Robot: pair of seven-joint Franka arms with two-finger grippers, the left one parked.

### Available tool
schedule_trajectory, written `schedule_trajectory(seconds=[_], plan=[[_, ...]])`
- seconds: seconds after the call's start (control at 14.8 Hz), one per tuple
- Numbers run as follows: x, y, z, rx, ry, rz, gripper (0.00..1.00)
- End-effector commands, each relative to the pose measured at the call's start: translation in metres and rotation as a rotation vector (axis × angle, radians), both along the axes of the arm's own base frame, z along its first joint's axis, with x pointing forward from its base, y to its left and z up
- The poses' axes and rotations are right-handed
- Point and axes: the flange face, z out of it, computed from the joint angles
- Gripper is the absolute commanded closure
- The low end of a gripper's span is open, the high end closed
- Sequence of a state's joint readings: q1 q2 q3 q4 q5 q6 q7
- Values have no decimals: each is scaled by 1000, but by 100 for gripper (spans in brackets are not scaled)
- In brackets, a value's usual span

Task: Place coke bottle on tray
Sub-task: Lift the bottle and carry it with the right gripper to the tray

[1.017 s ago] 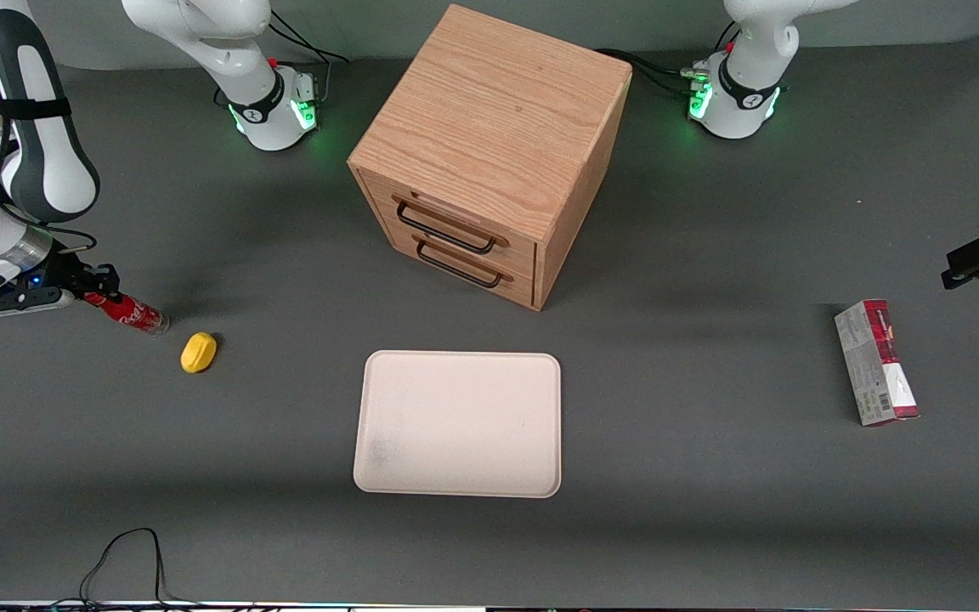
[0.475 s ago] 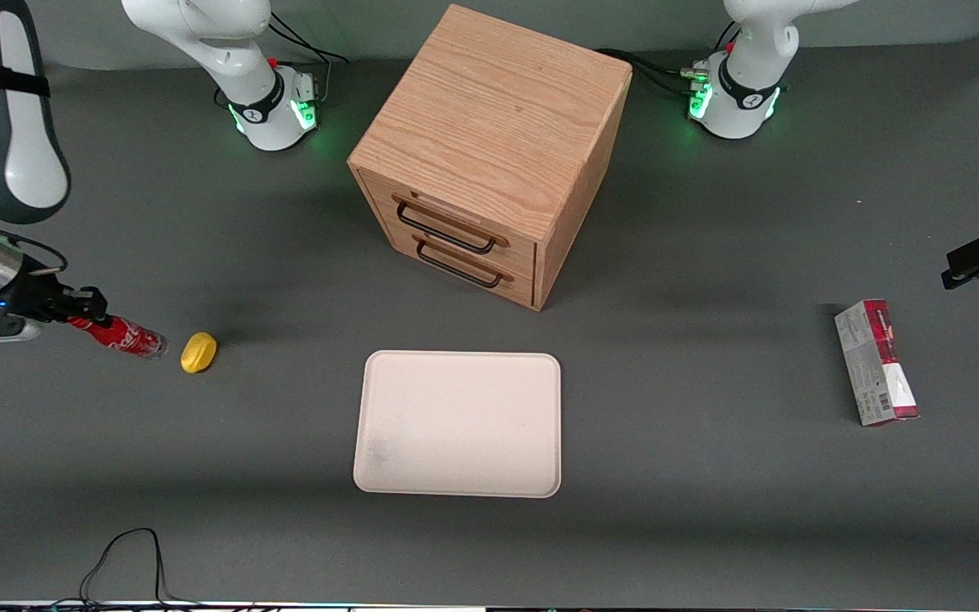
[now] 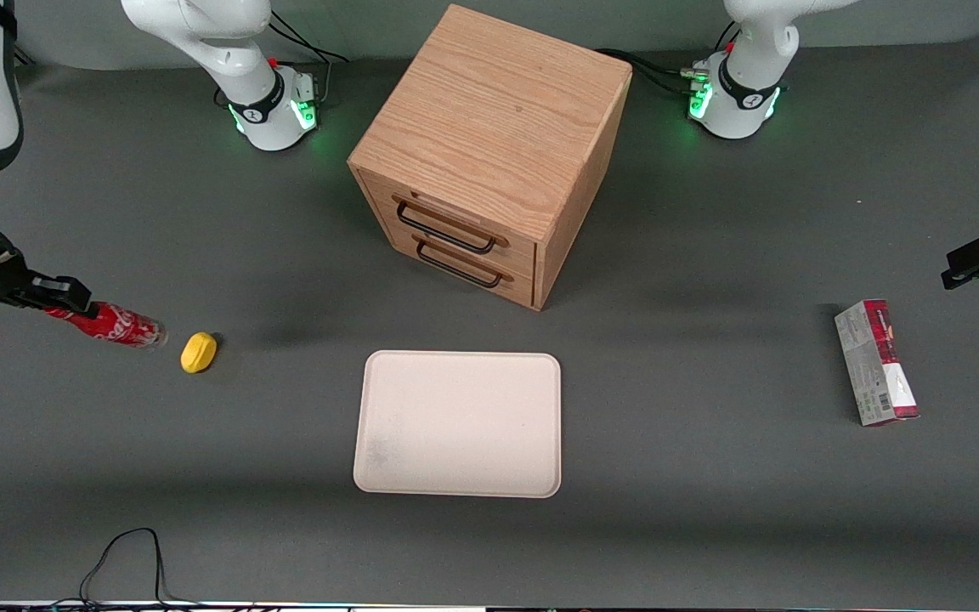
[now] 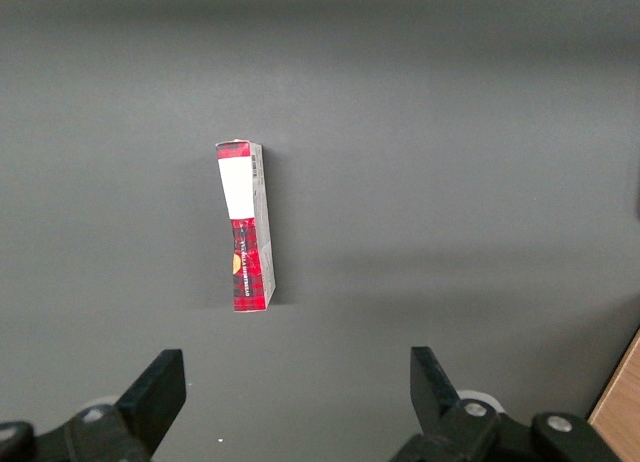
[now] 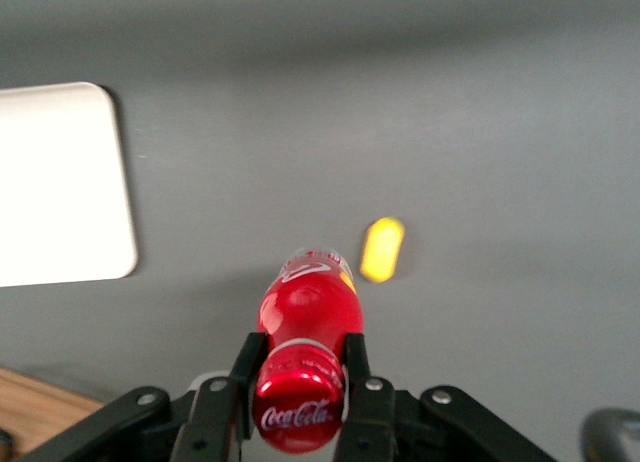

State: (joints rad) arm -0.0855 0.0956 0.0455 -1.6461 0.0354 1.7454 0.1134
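Shifted since one second ago: gripper (image 3: 73,297) and bottle (image 3: 120,326) now nearer the working arm's table edge, bottle hanging close to upright; lemon (image 3: 199,353), tray (image 3: 458,423), cabinet (image 3: 489,153) and carton (image 3: 876,362) unchanged.

Grasp: clamped on bottle neck just below the cap. Confirmed in wrist view, fingers (image 5: 357,367) pressed against both sides of the neck, cap toward the camera, bottle (image 5: 308,317) base pointing out toward the table.

Bottle position: in the gripper, toward the working arm's end of the table, well apart from tray. Probably lifted clear of the table, judging by the shadow offset, though contact at the base cannot be ruled out from the front view.

Progress: pick done. Remaining: carry across to tray, lower, release. Early in the transport, by this estimate.

Surroundings:
- Lemon just beside bottle base, between bottle and tray; seen close to bottle in wrist view (image 5: 382,249).
- Tray bare, flat on table, nearer the front camera than cabinet; corner visible in wrist view (image 5: 70,182).
- Cabinet with two drawers, both closed, mid-table.
- Carton lying toward the parked arm's end, well apart from everything else.

Obstacles: only lemon sits on the direct line to tray. Low carry risks knocking it; extra height should clear it. Cabinet off the path.
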Motion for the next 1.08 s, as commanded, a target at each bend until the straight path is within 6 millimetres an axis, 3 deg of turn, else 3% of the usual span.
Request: schedule_trajectory(seconds=[0.0, 0.34, 0.61, 0.81, 1.02], plan=[[23, 62, 14, 5, 8, -102, 100], [57, 157, -4, 63, 3, -241, 100], [82, 218, -51, 21, -49, -268, 100], [111, 250, -90, -2, -71, -285, 100], [122, 261, -113, 23, -94, -281, 100]])
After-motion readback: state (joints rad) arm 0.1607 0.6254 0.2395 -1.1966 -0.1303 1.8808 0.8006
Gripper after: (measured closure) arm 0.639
